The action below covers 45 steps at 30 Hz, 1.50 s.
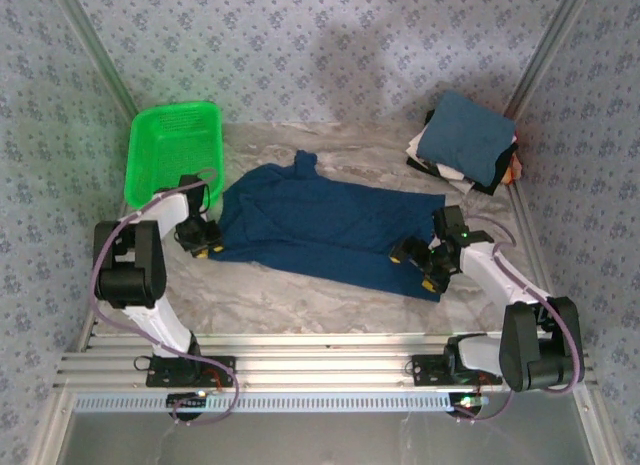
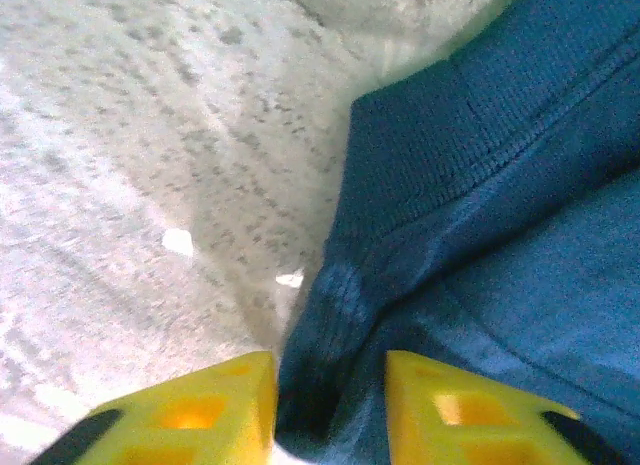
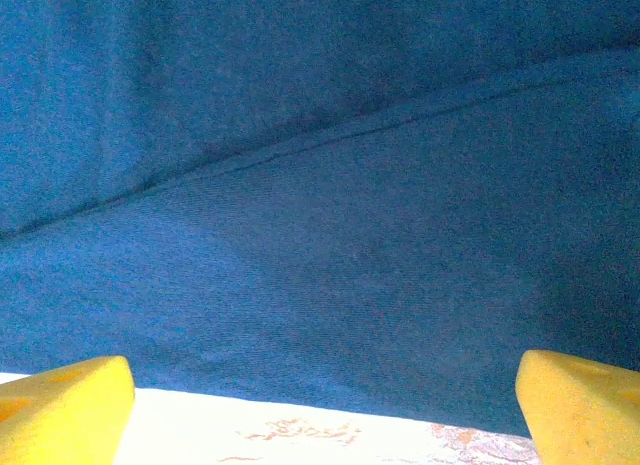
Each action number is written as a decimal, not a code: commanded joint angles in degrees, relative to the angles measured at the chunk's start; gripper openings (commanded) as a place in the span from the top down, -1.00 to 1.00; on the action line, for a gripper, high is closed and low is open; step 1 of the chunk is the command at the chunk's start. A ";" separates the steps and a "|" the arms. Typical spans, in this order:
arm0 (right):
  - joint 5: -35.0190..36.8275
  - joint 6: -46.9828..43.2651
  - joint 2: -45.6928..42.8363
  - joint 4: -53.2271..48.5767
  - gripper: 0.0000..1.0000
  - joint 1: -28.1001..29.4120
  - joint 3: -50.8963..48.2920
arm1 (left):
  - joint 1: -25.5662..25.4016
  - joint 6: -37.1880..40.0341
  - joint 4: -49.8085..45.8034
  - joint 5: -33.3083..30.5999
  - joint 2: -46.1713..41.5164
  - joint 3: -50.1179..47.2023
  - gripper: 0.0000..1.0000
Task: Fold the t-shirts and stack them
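Marbled table [image 1: 300,305] with navy shirt [image 1: 320,225] spread flat across the middle, folded stack [image 1: 465,140] at the far right corner. Left gripper [image 2: 330,390] half closed around the shirt's bunched edge, grip hard to call; right gripper [image 3: 325,395] wide open over the near hem, holding nothing.

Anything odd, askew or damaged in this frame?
Nothing spilled or damaged. The stack at back right is untidy: white, black and orange-red edges poke out askew under the teal-blue t-shirt on top. The navy t-shirt lies rumpled and slanted on the table.
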 commanded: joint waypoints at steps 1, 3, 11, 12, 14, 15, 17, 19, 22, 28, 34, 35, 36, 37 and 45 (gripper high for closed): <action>0.84 -1.71 -0.26 -1.97 -1.00 0.59 1.92 | -1.65 -1.82 -4.40 -0.02 -6.10 2.73 0.14; 0.93 -2.15 -0.72 -2.57 -1.00 0.65 1.98 | -3.70 -4.21 -5.15 3.23 -8.19 3.85 0.02; 0.17 -3.45 -2.74 -3.82 -1.00 1.00 3.11 | -7.44 -17.91 3.34 18.86 -9.93 1.36 -0.05; -0.01 -3.70 -2.96 -3.82 -1.00 1.11 3.32 | -7.28 -19.32 4.96 20.20 -9.31 0.87 -0.05; -1.35 -4.30 -3.19 -3.16 -1.00 1.60 3.69 | -7.28 -21.55 8.12 21.85 -7.34 0.32 -0.05; -1.95 -4.49 -3.18 -2.75 -1.00 1.82 3.86 | -7.27 -22.25 9.14 22.24 -6.46 0.15 -0.05; -2.82 -5.04 -3.19 -2.27 -1.00 2.82 4.62 | -7.18 -23.88 11.13 22.71 -4.66 -0.16 -0.06; -3.15 -5.48 -3.37 -1.82 -1.00 4.26 5.37 | -7.01 -25.65 13.21 23.61 -2.92 -0.71 -0.07; -2.73 -5.59 -3.61 -2.04 -1.00 6.70 7.11 | -6.92 -26.66 13.44 23.22 -0.85 -0.81 -0.05; -1.64 -5.59 -4.16 -2.03 -1.00 9.76 8.95 | -6.65 -28.93 15.99 22.83 0.43 -2.60 -0.02; -1.17 -5.67 -3.72 -1.11 -1.00 12.92 10.67 | -6.52 -31.97 20.32 23.44 0.62 -4.09 0.11; -0.99 -5.59 -3.72 -0.99 -1.00 13.49 11.04 | -6.52 -32.04 20.42 23.44 0.62 -3.99 0.17; -0.82 -5.59 -3.80 -0.84 -1.00 13.99 11.19 | -6.50 -32.08 20.47 23.45 0.63 -3.94 0.22; -0.64 -5.67 -3.93 -0.54 -1.00 14.62 11.42 | -6.48 -32.00 20.36 23.34 0.62 -3.92 0.26; 0.92 -8.49 -4.42 0.40 -1.00 18.11 12.37 | -6.13 -31.47 20.17 23.36 0.73 -3.90 0.69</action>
